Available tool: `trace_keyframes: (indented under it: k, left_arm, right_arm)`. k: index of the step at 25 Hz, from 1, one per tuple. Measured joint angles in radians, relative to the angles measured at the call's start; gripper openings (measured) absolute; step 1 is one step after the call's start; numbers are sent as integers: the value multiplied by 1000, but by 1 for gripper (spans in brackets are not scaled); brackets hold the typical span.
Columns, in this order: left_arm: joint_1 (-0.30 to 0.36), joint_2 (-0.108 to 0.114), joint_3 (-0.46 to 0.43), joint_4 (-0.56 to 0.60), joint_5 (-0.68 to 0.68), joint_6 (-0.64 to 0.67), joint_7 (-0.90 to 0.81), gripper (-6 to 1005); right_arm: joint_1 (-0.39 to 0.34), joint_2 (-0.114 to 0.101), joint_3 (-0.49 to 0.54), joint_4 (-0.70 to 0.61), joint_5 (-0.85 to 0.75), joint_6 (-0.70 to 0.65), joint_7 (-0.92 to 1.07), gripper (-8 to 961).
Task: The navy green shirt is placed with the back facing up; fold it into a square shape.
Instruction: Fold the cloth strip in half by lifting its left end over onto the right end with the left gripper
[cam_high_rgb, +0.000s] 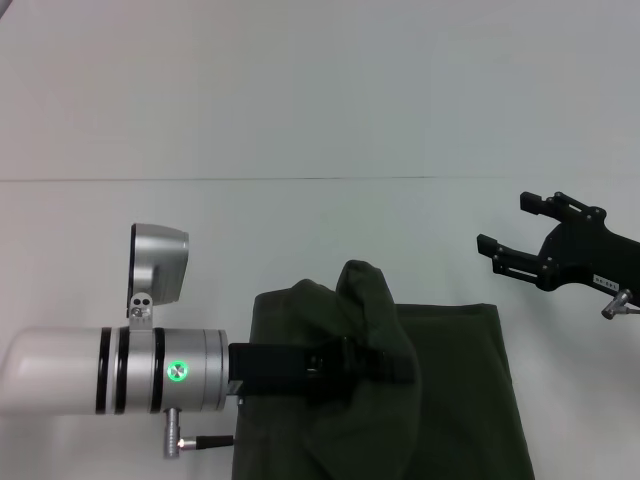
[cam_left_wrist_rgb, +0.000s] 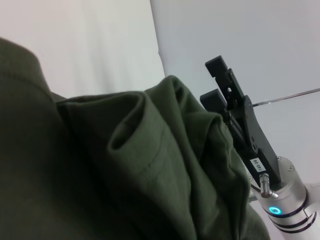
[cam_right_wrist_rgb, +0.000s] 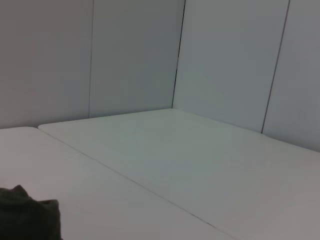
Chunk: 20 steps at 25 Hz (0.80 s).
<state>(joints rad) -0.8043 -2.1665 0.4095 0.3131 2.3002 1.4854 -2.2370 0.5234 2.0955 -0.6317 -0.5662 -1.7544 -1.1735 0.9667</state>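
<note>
Here we found the left gripper (cam_high_rgb: 405, 368) reaching in from the left over the white table (cam_high_rgb: 300, 120), its black fingers closed on a bunched fold of the navy green shirt (cam_high_rgb: 450, 400), which rose in a soft hump around them. We saw the rest of the shirt lying flat and plain on the table's near edge, spreading to the right of the raised fold. Well apart on the right, the right gripper (cam_high_rgb: 515, 228) hung above bare table with its two fingers parted and nothing between them; the left wrist view showed it (cam_left_wrist_rgb: 216, 80) just beyond the lifted cloth
</note>
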Motion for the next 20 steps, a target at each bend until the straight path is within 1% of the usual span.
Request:
trace_keyframes:
  k: [4, 7, 19, 20]
  left_arm:
    - [0, -5, -2, -16, -2, -5, 19, 69]
    - [-5, -5, -5, -46, -16, -16, 42, 69]
    - [3, -4, -8, -81, -58, -13, 81, 119]
    - [6, -4, -7, -81, -64, -12, 84, 180]
  right_arm:
    - [3, 0, -1, 6, -4, 0, 3, 881]
    - [5, 0, -2, 12, -6, 0, 1, 881]
    - [10, 0, -13, 22, -7, 0, -1, 882]
    - [11, 0, -13, 22, -7, 1, -1, 882]
